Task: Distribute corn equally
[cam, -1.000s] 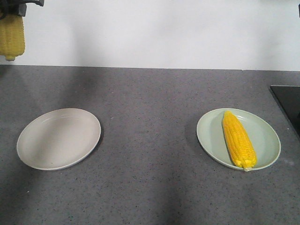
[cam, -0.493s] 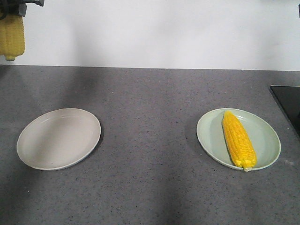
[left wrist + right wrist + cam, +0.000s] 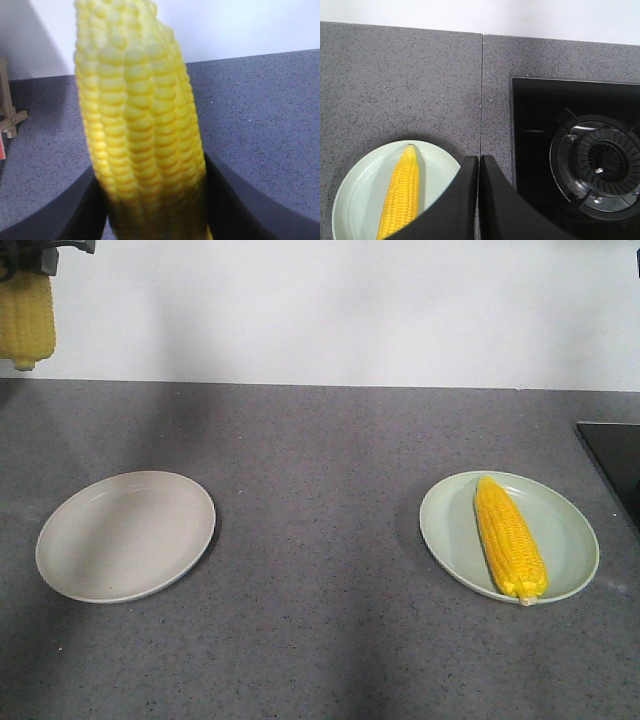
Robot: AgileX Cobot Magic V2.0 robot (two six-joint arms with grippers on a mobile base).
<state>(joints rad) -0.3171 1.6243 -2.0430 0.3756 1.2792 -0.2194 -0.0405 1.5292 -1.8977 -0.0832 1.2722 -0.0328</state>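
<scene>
One corn cob (image 3: pixel 510 538) lies on the pale green plate (image 3: pixel 570 525) at the right; the right wrist view shows this cob (image 3: pixel 402 195) on the same plate (image 3: pixel 360 185). A second cob (image 3: pixel 25 318) hangs high at the top left, above and behind the beige plate (image 3: pixel 125 535), which holds nothing. My left gripper (image 3: pixel 155 200) is shut on that hanging cob (image 3: pixel 140 125), dark fingers on both sides. My right gripper (image 3: pixel 479 159) is shut on nothing, raised just right of the green plate.
A black glass hob (image 3: pixel 540 125) with a gas burner (image 3: pixel 600 162) lies at the right edge of the grey counter (image 3: pixel 320 440). A seam (image 3: pixel 481 90) runs through the counter. A wooden object (image 3: pixel 7 107) stands at the far left.
</scene>
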